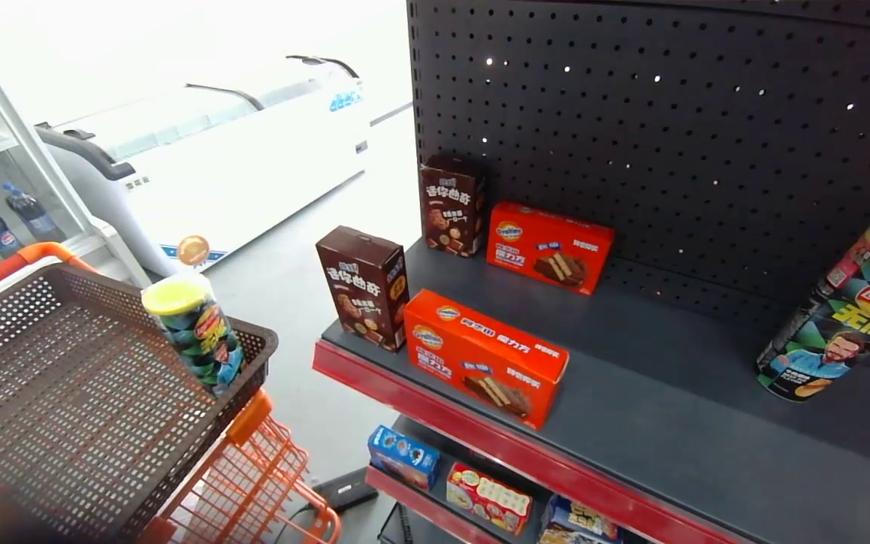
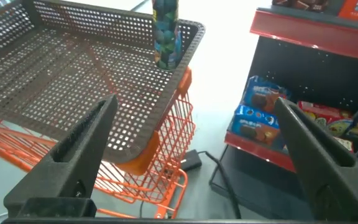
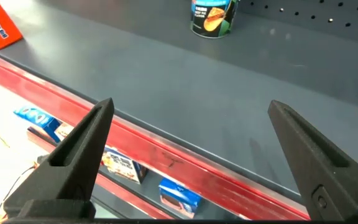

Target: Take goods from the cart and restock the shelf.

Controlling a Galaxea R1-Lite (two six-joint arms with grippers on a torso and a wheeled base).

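Standing upright in the corner of the brown basket (image 1: 65,393) nearest the shelf (image 1: 669,408) is a yellow-lidded chip can (image 1: 193,332). The basket sits on an orange cart (image 1: 254,468) parked off the shelf's left end. On the shelf's dark board, a second chip can (image 1: 835,317) stands upright near the pegboard back (image 1: 669,136), toward the shelf's right side. At the shelf's left end, one brown cookie box (image 1: 363,287) stands at the front edge and another (image 1: 452,205) at the back. Just beside each lies an orange wafer box, the near one (image 1: 484,355) at the front and the far one (image 1: 548,245) by the pegboard.

The left gripper (image 2: 194,106) hangs off the shelf's left end, between the cart and the shelf's lower tier, with its fingers spread wide and nothing between them. The right gripper (image 3: 191,107) hovers over the shelf's red front lip (image 3: 166,149), likewise spread wide and empty, with the upright can beyond it. Blue and pink packets (image 1: 442,476) line the shelf's lower tier.
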